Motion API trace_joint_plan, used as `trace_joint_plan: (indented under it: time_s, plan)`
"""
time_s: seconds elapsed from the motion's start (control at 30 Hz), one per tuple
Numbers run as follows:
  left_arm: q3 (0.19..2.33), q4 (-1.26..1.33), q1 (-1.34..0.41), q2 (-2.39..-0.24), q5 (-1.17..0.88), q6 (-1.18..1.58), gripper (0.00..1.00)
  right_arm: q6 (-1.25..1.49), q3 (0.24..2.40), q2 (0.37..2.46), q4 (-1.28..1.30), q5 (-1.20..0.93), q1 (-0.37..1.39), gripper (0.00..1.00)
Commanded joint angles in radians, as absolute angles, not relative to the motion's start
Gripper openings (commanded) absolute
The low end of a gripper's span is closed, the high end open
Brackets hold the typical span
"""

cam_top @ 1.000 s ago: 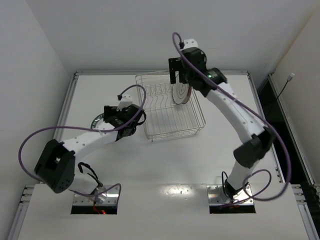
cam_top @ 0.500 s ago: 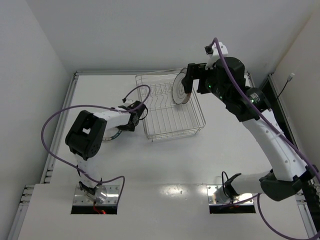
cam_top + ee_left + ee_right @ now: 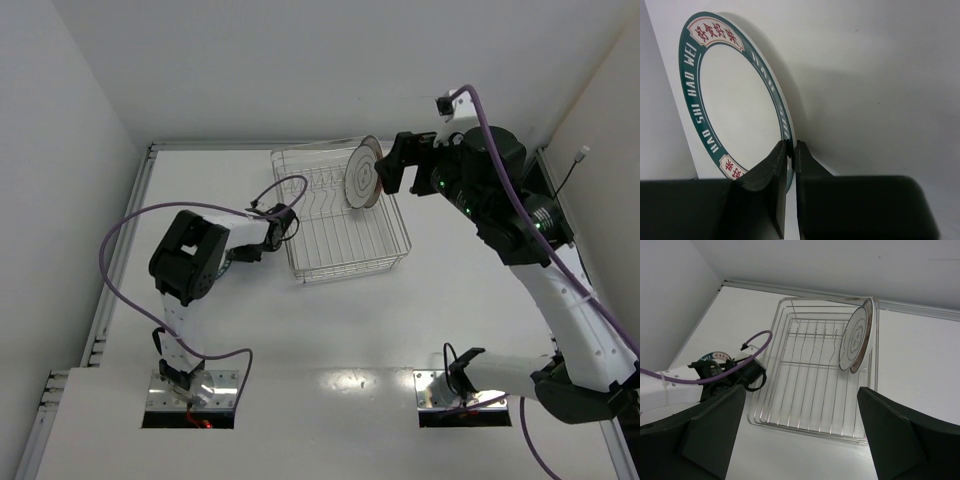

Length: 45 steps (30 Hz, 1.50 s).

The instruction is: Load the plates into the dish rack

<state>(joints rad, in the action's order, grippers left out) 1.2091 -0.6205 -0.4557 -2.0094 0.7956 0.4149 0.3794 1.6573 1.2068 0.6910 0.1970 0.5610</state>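
Since a second ago, right arm (image 3: 560,290) is standing higher and further right, its gripper drawn back off the plate it was at in the rack. Left arm (image 3: 190,260) is now folding tightly on itself, wrist swung in toward the rack's left side. Its pincer, wide apart before, is now closing down.

Left gripper (image 3: 790,147): fingers are pinching together on the near edge of the green-rimmed plate (image 3: 735,100), one finger above the rim and one below, with only the plate's thickness between them. White lettering and red characters are showing around that plate's band. It is sitting left of the dish rack (image 3: 340,272), outside it. The right wrist view is showing it low against the table (image 3: 330,330), behind the left wrist. Cannot tell whether it is resting on the surface or just clear of it.

Right gripper (image 3: 800,440): jaws are standing wide apart and holding nothing, hovering above and to the right of the rack, looking down into it.

Red-rimmed plate (image 3: 855,342): standing on edge among the tines at the rack's far right end, face with dark rings turned toward the rack's interior. Nothing is touching it.

Purple cable (image 3: 130,225) is looping out left of the left arm and arching again over the wrist beside the rack.
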Motion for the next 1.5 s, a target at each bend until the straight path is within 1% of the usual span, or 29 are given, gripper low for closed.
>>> trace_joint_plan:
  time_s: [0.0, 0.07, 0.2, 0.23, 0.27, 0.3, 0.37, 0.43, 0.47, 0.5, 0.57, 0.6, 0.7, 0.8, 0.93, 0.97, 1.1, 1.13, 1.47]
  plan:
    - [1.203, -0.653, -0.442, -2.004, 0.686, 0.46, 0.0, 0.396, 1.647, 1.186, 0.699, 0.183, 0.569, 0.92]
    - [1.215, -0.69, -0.442, -1.918, 0.704, 0.489, 0.0, 0.396, 1.657, 1.177, 0.716, 0.183, 0.569, 0.92]
    - [1.343, -0.79, -0.465, -1.751, 0.704, 0.544, 0.0, 0.396, 1.657, 1.114, 0.736, 0.222, 0.569, 0.92]
    - [1.456, -0.819, -0.486, -1.732, 0.704, 0.555, 0.0, 0.396, 1.657, 1.105, 0.747, 0.232, 0.569, 0.92]
    - [1.526, -0.851, -0.501, -1.72, 0.704, 0.58, 0.0, 0.396, 1.657, 1.095, 0.747, 0.241, 0.569, 0.92]
    - [1.68, -0.908, -0.517, -1.72, 0.716, 0.592, 0.0, 0.387, 1.657, 1.082, 0.756, 0.253, 0.569, 0.92]
    - [1.837, -0.948, -0.572, -1.72, 0.716, 0.626, 0.0, 0.387, 1.657, 1.072, 0.767, 0.265, 0.569, 0.92]
    - [1.951, -0.869, -0.627, -1.668, 0.669, 0.626, 0.0, 0.387, 1.657, 1.072, 0.778, 0.274, 0.56, 0.92]
    - [1.951, -0.809, -0.638, -1.642, 0.632, 0.615, 0.0, 0.387, 1.657, 1.063, 0.793, 0.275, 0.56, 0.93]
    - [1.942, -0.666, -0.638, -1.616, 0.536, 0.615, 0.0, 0.387, 1.657, 1.063, 0.805, 0.287, 0.56, 0.93]
    - [1.85, -0.502, -0.638, -1.541, 0.461, 0.615, 0.0, 0.387, 1.645, 1.051, 0.805, 0.287, 0.56, 0.93]
    - [1.814, -0.351, -0.649, -1.52, 0.425, 0.624, 0.0, 0.387, 1.632, 1.036, 0.805, 0.296, 0.56, 0.95]
    - [1.767, -0.227, -0.64, -1.525, 0.368, 0.685, 0.0, 0.387, 1.632, 1.025, 0.828, 0.308, 0.56, 0.96]
    - [1.767, -0.141, -0.603, -1.604, 0.272, 0.745, 0.0, 0.377, 1.632, 1.014, 0.853, 0.328, 0.56, 0.96]
    - [1.669, 0.107, -0.583, -1.66, 0.152, 0.795, 0.0, 0.368, 1.632, 1.003, 0.871, 0.328, 0.56, 0.97]
    - [1.645, 0.138, -0.583, -1.68, 0.126, 0.811, 0.0, 0.368, 1.632, 0.993, 0.88, 0.328, 0.56, 0.97]
    - [1.644, 0.172, -0.583, -1.746, 0.126, 0.851, 0.0, 0.368, 1.632, 0.983, 0.899, 0.337, 0.56, 0.98]
    - [1.644, 0.172, -0.583, -1.755, 0.126, 0.862, 0.0, 0.359, 1.623, 0.973, 0.908, 0.337, 0.56, 1.0]
    - [1.531, 0.291, -0.574, -1.809, 0.115, 0.905, 0.0, 0.35, 1.58, 0.944, 0.927, 0.347, 0.56, 1.0]
